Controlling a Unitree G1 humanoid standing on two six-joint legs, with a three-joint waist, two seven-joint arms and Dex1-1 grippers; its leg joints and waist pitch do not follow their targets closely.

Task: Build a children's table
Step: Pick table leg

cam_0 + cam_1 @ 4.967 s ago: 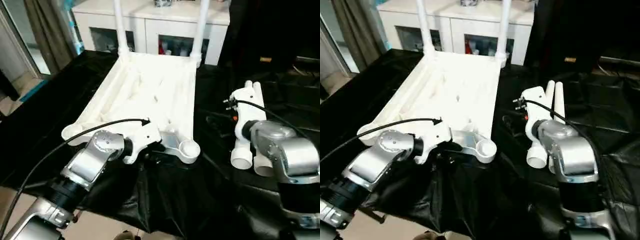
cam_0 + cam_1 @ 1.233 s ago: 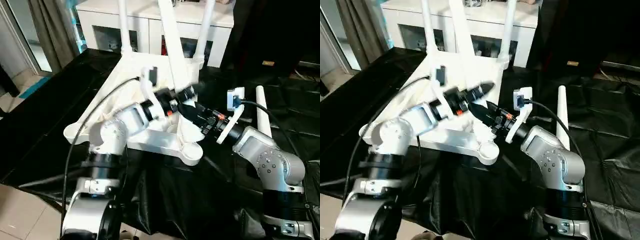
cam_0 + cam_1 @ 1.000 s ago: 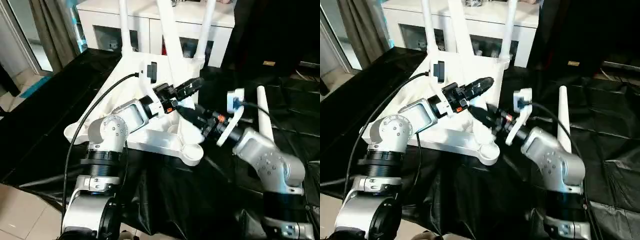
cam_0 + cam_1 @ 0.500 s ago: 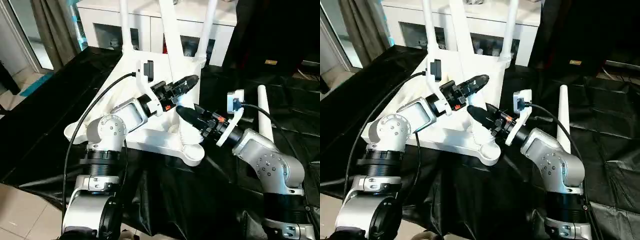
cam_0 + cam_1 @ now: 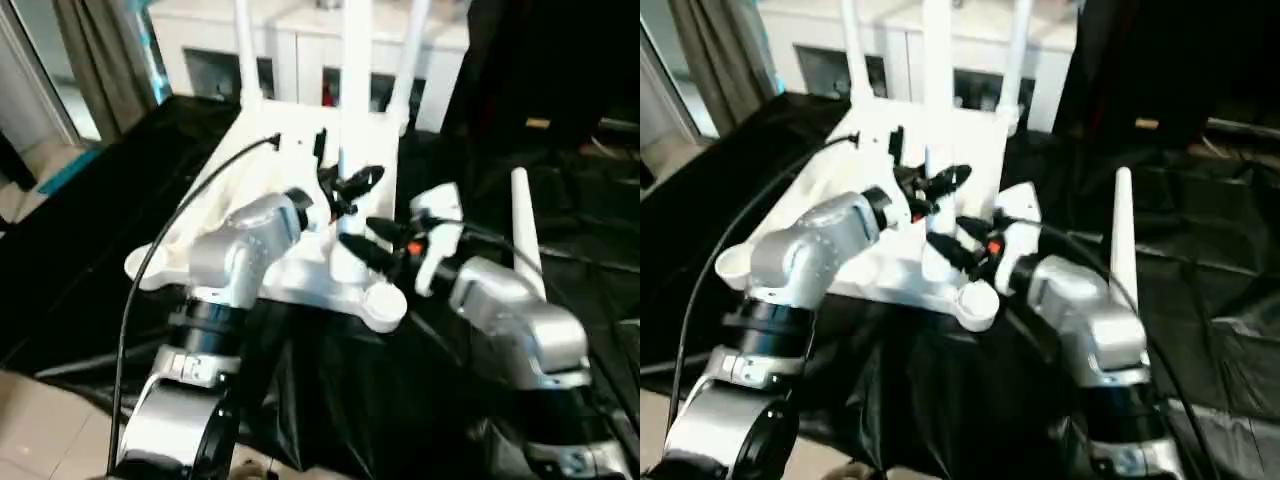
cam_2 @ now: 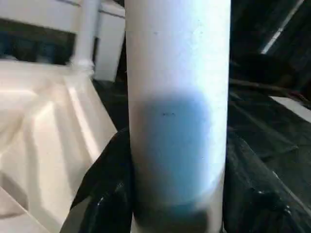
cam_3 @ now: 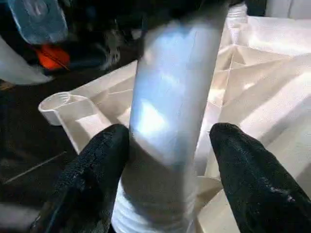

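With the left claw (image 5: 352, 186) clamped on the upright leg (image 5: 355, 90) over the upturned tabletop (image 5: 262, 190) and the right claw (image 7: 167, 145) apart around its base, a tilt could jam the threads.

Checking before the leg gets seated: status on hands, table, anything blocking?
Left hand clamped on third leg, upright. Right hand fingers straddle its threaded base, gaps visible. Fourth leg lies on black cloth. No obstruction visible.
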